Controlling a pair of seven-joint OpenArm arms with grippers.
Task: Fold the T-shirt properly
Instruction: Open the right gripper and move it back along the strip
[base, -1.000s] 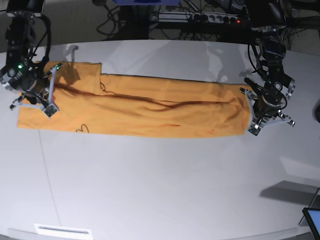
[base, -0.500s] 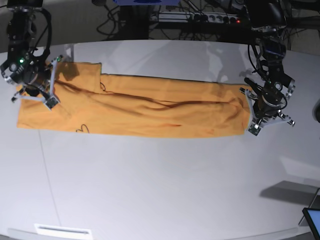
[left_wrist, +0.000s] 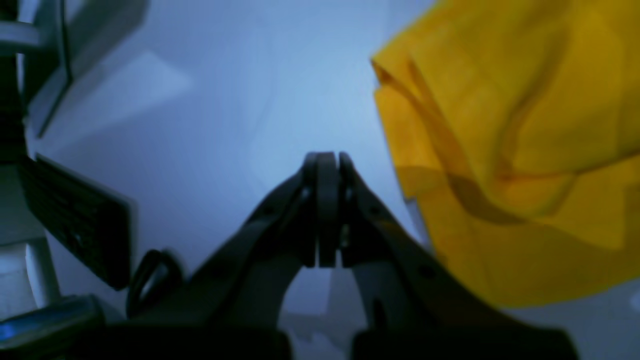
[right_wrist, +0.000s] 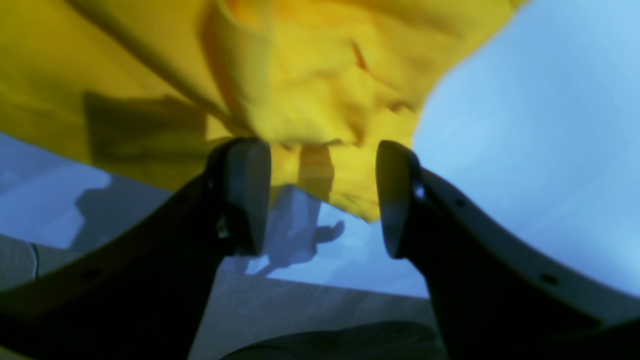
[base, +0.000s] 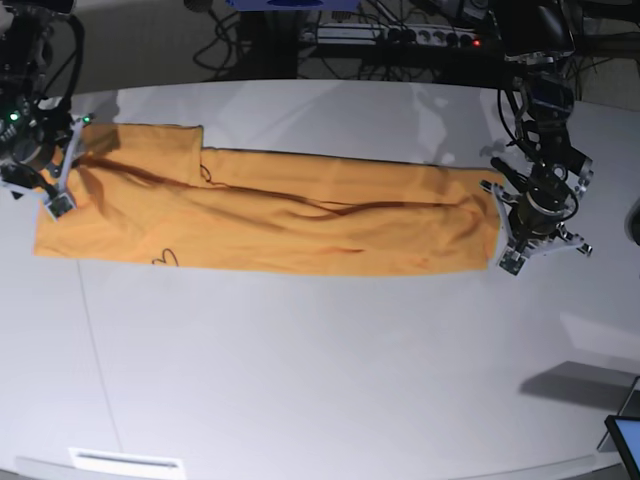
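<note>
The plain orange-yellow cotton T-shirt (base: 270, 215) lies in a long folded band across the white counter (base: 330, 370). Left end effector (left_wrist: 327, 210), tips pressed together, sits just beside one end; right end effector (right_wrist: 322, 195) spreads apart over the other end, gripping nothing.
</note>
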